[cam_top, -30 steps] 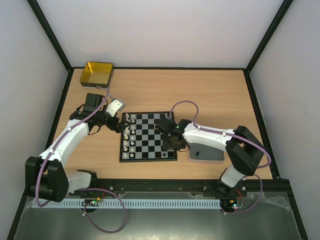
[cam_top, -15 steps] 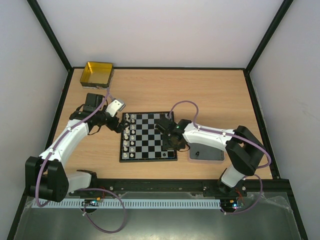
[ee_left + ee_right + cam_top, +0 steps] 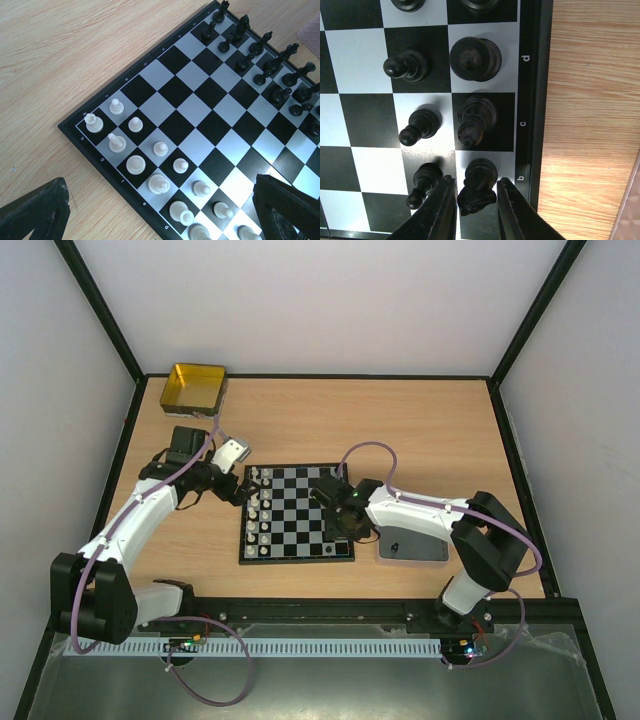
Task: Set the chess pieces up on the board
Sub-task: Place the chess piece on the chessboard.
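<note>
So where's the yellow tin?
In the overhead view the yellow tin sits at the far left corner, beyond the left arm, apart from the board.

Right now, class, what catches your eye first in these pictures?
A board sits mid-table, white pieces lined along its left edge, black ones along its right. The right hand is at that right edge with one black piece between its fingers. A yellow tin sits far left.

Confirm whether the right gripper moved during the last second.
No. The right gripper, parted around a black piece, keeps its spot at the board's right edge.
</note>
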Tool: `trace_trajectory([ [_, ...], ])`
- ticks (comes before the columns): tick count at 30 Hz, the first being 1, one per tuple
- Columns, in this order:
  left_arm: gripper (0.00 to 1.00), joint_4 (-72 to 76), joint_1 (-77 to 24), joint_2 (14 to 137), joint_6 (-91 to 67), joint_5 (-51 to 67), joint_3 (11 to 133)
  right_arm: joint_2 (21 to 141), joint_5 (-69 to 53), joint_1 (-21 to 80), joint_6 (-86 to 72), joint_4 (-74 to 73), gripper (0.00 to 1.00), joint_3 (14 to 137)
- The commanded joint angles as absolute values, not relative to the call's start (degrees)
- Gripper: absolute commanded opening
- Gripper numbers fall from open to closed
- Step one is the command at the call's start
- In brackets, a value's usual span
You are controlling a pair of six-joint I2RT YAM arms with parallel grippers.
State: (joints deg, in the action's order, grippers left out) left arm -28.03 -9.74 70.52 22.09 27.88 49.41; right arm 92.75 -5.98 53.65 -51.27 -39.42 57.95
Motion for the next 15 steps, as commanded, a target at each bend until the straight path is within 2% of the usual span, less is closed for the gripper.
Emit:
trace_trajectory([
  [1,0.99,-28.5,-10.0,69.7,22.8,28.6,48.5,93.5,-6.0,54.0,-51.4,-38.8,0.22,57.1],
  [5,0.99,-28.5,-10.0,69.7,22.8,28.5,48.4,93.1,-6.0,54.0,-51.7,-39.0,0.23,56.8],
  [10,0.99,-28.7,-10.0,69.6,23.0,28.6,48.4,92.5,-5.6,54.0,-51.8,-39.5,0.31,56.8],
  [15,0.99,-28.7,-10.0,69.7,23.1,28.7,48.5,91.8,-4.4,54.1,-51.9,-40.7,0.31,57.6],
])
